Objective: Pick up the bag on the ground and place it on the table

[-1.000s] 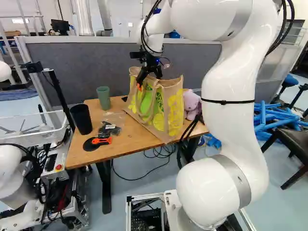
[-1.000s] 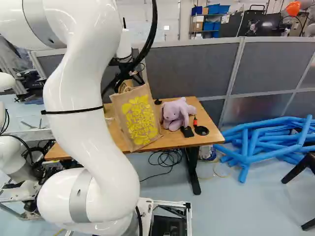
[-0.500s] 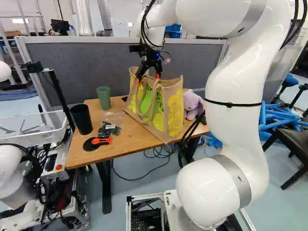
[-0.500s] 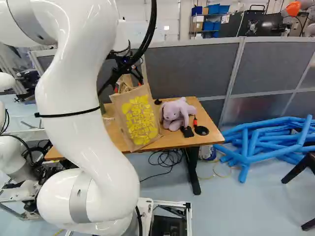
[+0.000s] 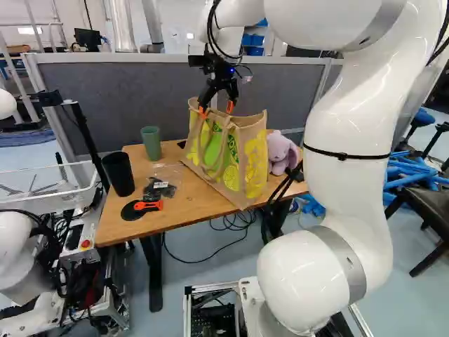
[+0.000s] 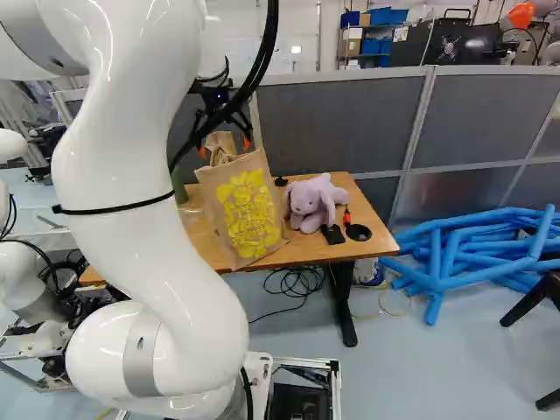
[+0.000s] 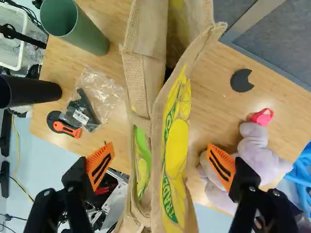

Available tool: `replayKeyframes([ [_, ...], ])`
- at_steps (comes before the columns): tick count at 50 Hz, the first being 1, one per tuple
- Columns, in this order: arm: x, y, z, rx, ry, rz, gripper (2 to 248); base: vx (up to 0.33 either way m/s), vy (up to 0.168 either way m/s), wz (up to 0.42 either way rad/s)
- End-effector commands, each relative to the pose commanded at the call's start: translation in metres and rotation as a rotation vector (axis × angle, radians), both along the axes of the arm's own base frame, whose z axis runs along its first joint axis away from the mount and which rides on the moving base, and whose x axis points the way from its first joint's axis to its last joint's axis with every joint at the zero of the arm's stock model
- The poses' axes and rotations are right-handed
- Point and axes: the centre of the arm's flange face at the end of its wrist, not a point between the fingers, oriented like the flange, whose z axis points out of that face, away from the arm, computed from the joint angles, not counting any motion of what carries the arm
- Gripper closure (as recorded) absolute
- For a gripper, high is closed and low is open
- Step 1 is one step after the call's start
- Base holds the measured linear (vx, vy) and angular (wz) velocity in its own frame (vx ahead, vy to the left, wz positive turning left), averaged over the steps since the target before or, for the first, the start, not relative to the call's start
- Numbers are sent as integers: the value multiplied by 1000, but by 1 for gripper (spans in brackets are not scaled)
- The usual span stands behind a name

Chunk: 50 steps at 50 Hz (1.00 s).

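Note:
The gripper (image 5: 217, 110) is just above the top edge of the tan bag (image 5: 245, 158) with yellow and green print. The bag stands upright on the wooden table (image 5: 133, 230); its handles hang at its side. In the wrist view the open gripper (image 7: 161, 166) has its orange pads wide apart, one on either side of the bag (image 7: 176, 141), which neither visibly grips. The right base view shows the bag's yellow-printed face (image 6: 247, 210).
A purple plush toy (image 6: 312, 203) lies close beside the bag. Also on the table are a green cup (image 5: 151, 143), a black cup (image 5: 118, 174), a plastic packet (image 7: 90, 104) and an orange-black tool (image 5: 141, 208). A grey partition (image 6: 346, 127) stands behind. Another robot (image 5: 15, 246) is at the left.
My arm has shifted, and the gripper has risen from the bag's opening and handles to just above it, its fingers clear. The bag stays in place on the table.

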Motion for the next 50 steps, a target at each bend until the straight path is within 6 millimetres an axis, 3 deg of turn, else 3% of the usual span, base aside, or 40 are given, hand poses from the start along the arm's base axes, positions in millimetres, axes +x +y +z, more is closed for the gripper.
replayKeyframes([
  [50,-15,-8,73,1,21,6,3,0,0,0],
])
